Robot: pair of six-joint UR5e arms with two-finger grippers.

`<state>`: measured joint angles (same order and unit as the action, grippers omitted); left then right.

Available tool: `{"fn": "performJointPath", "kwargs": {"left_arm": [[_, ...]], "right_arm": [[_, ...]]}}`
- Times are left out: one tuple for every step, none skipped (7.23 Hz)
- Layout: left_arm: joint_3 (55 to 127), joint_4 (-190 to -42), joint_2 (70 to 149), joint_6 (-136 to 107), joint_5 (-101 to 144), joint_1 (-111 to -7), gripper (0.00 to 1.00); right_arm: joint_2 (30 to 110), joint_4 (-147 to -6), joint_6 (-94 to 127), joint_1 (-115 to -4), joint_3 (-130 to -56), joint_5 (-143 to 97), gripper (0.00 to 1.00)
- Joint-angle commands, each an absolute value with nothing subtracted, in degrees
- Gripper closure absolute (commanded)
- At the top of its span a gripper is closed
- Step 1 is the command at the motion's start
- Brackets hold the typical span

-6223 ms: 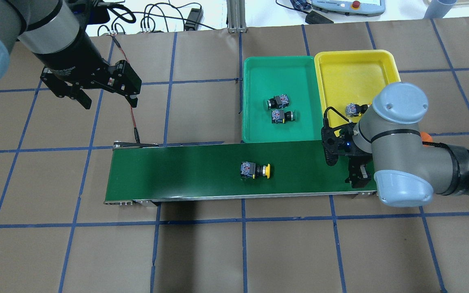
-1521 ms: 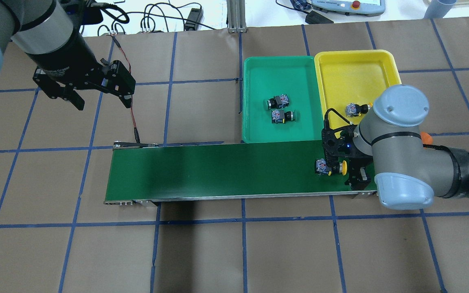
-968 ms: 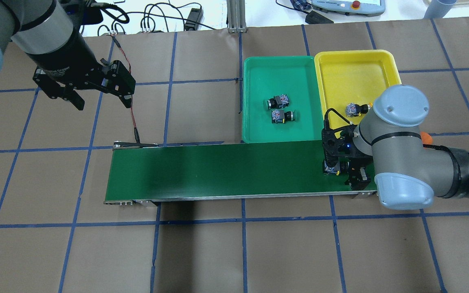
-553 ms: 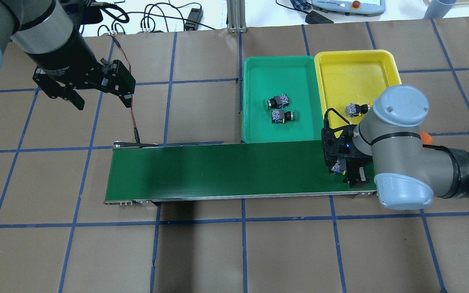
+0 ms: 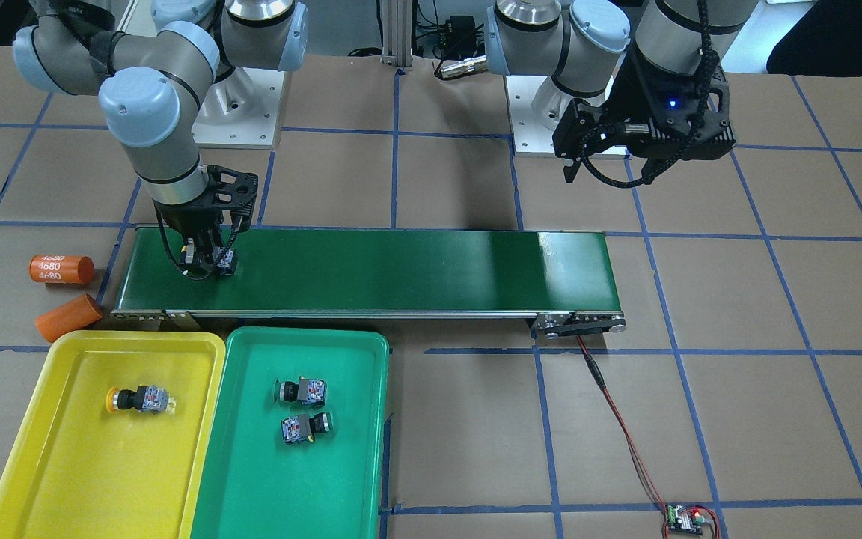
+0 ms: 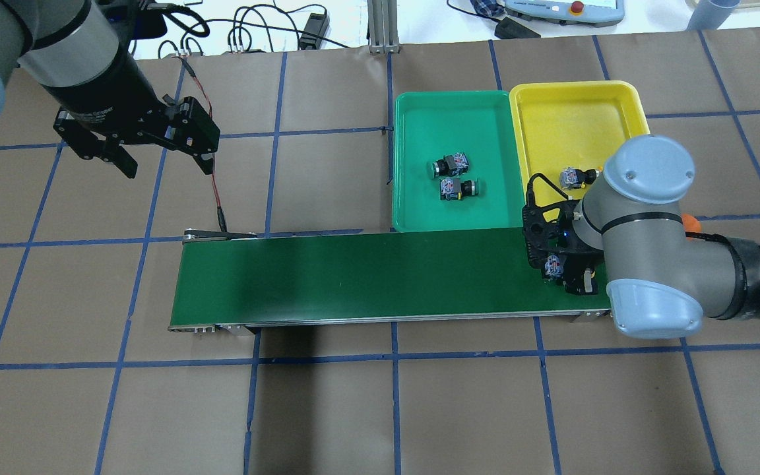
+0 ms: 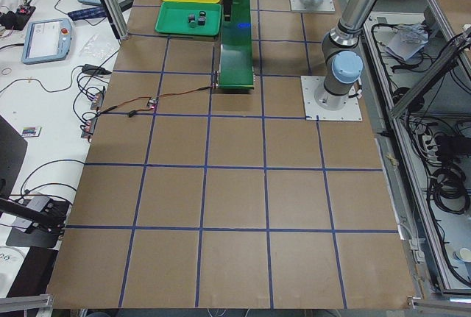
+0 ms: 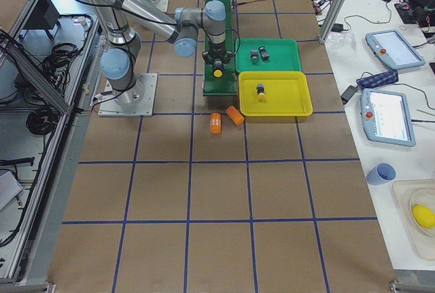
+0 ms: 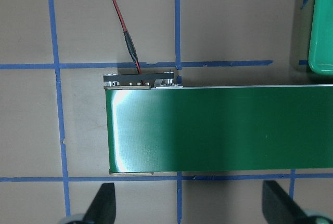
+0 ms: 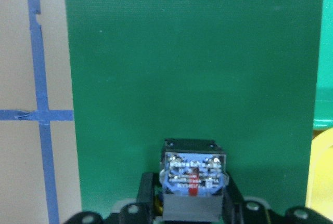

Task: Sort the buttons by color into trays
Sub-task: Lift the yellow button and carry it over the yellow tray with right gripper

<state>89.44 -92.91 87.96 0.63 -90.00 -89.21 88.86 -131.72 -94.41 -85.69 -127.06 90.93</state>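
My right gripper (image 6: 568,272) is shut on a yellow-capped button (image 6: 555,265) at the right end of the conveyor belt (image 6: 353,277). In the right wrist view the button's contact block (image 10: 193,177) sits between the fingers (image 10: 147,195). Its yellow cap shows in the exterior right view (image 8: 217,73). The yellow tray (image 5: 64,343) holds one yellow button (image 5: 139,399). The green tray (image 5: 304,335) holds two green buttons (image 5: 301,391) (image 5: 306,427). My left gripper (image 6: 165,161) is open and empty, above the table beyond the belt's left end.
Two orange cylinders (image 5: 61,269) (image 5: 68,317) lie on the table by the belt's end near the yellow tray. A red-black wire (image 5: 610,397) runs from the belt's other end to a small board (image 5: 684,518). The two trays touch side by side along the belt.
The yellow button rode along the belt to its right end and between my right gripper's fingers, which closed on it. My left arm shifted slightly left, then stayed still.
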Motion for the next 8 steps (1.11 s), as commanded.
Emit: {"fn": "performJointPath", "kwargs": {"left_arm": [[89.5,-92.9,88.0,0.6,-90.0,-89.2,0.00],[89.5,-92.9,87.9,0.7,-90.0,-89.2,0.00],[89.1,-93.0,87.9,1.0,-90.1,-89.2,0.00],[89.3,-93.0,87.9,1.0,-90.1,-89.2,0.00],[89.3,-92.9,87.9,1.0,-90.1,-89.2,0.00],[89.3,-93.0,87.8,1.0,-90.1,-89.2,0.00],[89.3,-93.0,87.8,0.9,-90.1,-89.3,0.00],[89.3,-93.0,87.8,0.9,-90.1,-89.4,0.00]], "right_arm": [[86.2,-131.1,-95.0,-85.5,-118.4,91.2,0.77],[81.4,-129.7,-95.0,-85.3,-112.0,91.2,0.76],[77.3,-129.3,-95.5,-85.2,-106.4,91.3,0.76],[72.9,-129.1,-95.7,-84.6,-100.3,91.2,0.74],[68.0,-126.8,-96.7,-82.7,-94.4,90.9,0.70],[63.2,-127.1,-97.6,-81.6,-90.9,90.4,0.69],[60.0,-127.8,-99.0,-81.2,-89.5,90.4,0.68],[58.2,-131.4,-99.2,-81.1,-89.5,90.4,0.67]]}}
